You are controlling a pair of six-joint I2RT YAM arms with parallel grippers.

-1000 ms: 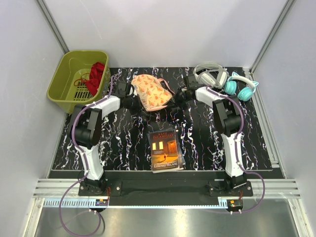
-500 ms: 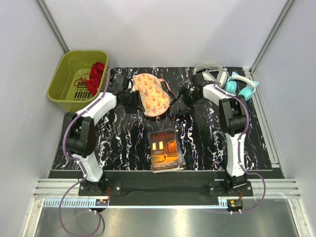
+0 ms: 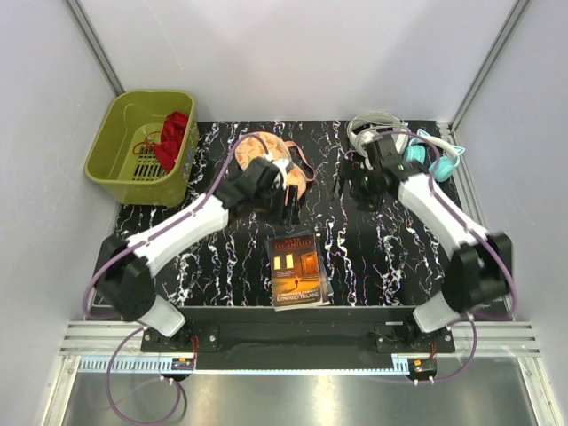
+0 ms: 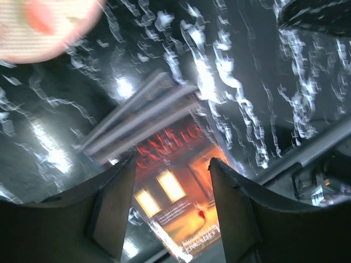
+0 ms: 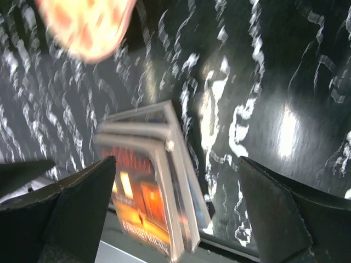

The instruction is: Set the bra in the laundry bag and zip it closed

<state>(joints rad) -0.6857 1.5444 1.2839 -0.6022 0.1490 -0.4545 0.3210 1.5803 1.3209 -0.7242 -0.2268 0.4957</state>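
The laundry bag [image 3: 282, 167], peach-pink with a red print, lies shut on the black marbled table [image 3: 222, 257] at the back centre. My left wrist partly covers it. It also shows as a blurred peach shape in the left wrist view [image 4: 44, 24] and the right wrist view [image 5: 85, 27]. The bra is hidden. My left gripper [image 3: 288, 201] hangs open just in front of the bag, nothing between its fingers [image 4: 112, 211]. My right gripper [image 3: 359, 189] stands wide open to the bag's right, apart from it, also empty [image 5: 181, 211].
A stack of books [image 3: 297, 271] with an orange cover lies at the front centre, under both wrist cameras [image 4: 175, 186] [image 5: 145, 197]. An olive-green basket [image 3: 133, 160] with a red cloth [image 3: 171, 138] stands at the back left. White headphones [image 3: 377, 133] and teal headphones [image 3: 435, 161] lie at the back right.
Both grippers have opened and let go of the laundry bag. Both arms swung away from it, the left over to its near side and the right further right.
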